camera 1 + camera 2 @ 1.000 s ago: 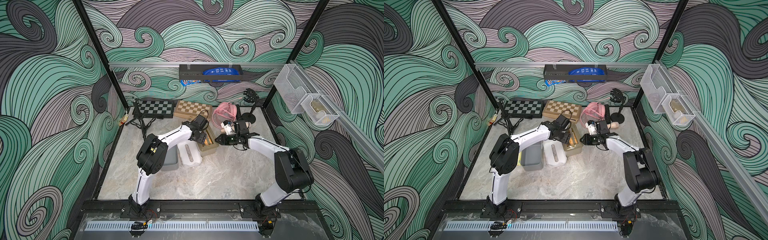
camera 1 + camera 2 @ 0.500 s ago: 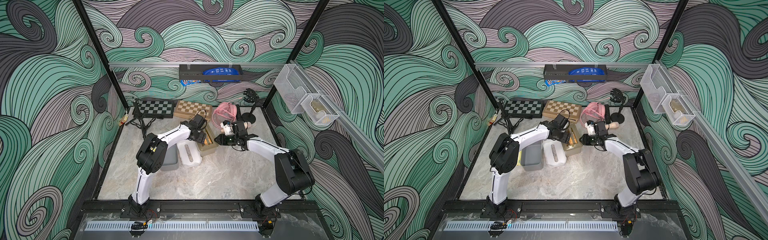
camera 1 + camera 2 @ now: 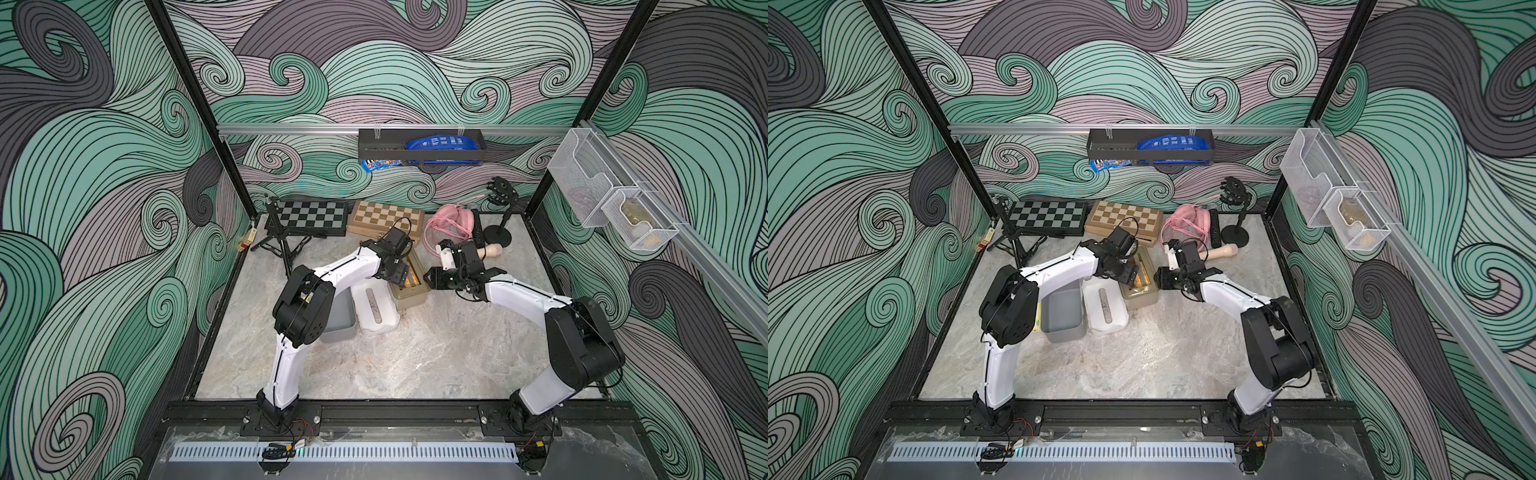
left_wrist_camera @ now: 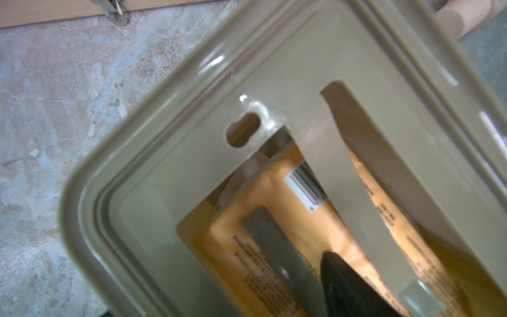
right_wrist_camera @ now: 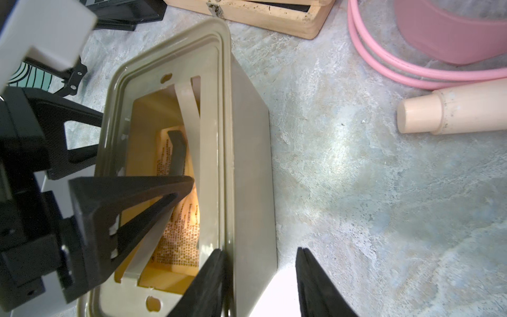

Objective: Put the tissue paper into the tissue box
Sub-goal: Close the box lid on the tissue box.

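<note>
- Desk (image 3: pixel 415 357): the olive tissue box (image 5: pixel 252 164) stands near its middle, open side up.
- Tissue paper pack (image 5: pixel 181 227): orange, lying inside the box.
- Right hand (image 5: pixel 258 251): fingers apart, straddling the box wall.
- Left hand (image 3: pixel 398 277): fingers apart, one reaching inside the box.

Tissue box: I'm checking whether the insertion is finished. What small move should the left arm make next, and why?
Probably lift the left gripper straight up out of the tissue box. The orange tissue pack already lies inside under the strap, a left finger is in the opening, and the right gripper stands open astride the wall.
</note>
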